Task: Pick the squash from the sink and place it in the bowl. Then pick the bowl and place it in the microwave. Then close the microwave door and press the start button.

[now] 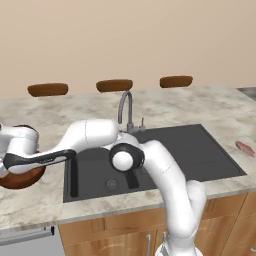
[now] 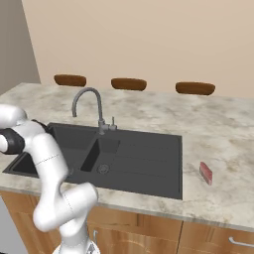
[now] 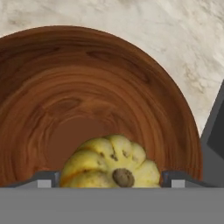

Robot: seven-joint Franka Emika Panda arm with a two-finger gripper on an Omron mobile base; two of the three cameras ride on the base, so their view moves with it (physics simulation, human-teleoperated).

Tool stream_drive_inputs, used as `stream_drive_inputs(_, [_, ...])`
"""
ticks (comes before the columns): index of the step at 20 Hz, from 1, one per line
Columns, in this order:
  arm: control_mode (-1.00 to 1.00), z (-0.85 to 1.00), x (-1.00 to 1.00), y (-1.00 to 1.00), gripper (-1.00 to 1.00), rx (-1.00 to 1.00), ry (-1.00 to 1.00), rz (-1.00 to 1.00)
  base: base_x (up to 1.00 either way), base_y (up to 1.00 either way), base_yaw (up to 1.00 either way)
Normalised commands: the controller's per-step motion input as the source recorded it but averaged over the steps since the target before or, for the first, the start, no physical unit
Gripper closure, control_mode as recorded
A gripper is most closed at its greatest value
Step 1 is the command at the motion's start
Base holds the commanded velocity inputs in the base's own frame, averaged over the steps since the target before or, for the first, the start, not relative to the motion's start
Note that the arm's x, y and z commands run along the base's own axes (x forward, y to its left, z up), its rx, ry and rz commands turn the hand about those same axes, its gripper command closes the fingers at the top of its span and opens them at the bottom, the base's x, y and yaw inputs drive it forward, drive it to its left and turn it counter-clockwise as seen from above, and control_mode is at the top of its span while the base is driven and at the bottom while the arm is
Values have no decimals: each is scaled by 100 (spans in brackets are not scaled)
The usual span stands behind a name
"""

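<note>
The squash [image 3: 111,164] is held above the bowl [image 3: 65,87], which stands on the marble surface [image 1: 210,107] left of the sink [image 1: 165,155]. The tool [image 3: 109,177] hangs above it with fingers closed on the squash.

The arm [image 1: 150,165] reaches far left, pincer [image 3: 112,177] closed on the squash.

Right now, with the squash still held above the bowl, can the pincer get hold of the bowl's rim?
No. The pincer hangs closed directly over the bowl, with the squash between its fingertips; the rim looks unobstructed on the marble counter, but the pincer must let go of the squash first.
</note>
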Motion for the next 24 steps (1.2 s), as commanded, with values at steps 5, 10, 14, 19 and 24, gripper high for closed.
stream_drive_inputs(5, [-100, -35, 37, 0, -100, 0, 0, 0, 0, 0, 0])
stream_drive_inputs(10, [-100, 6, 26, -1, -100, 8, 0, 0, 0, 0, 0])
stream_drive_inputs(14, [-100, 1, 6, 0, -100, 3, 0, 0, 0, 0, 0])
stream_drive_inputs(19, [-100, 2, -16, 6, -100, 0, 0, 0, 0, 0, 0])
stream_drive_inputs(24, [-100, 44, -79, 22, -100, 0, 0, 4, 0, 0, 0])
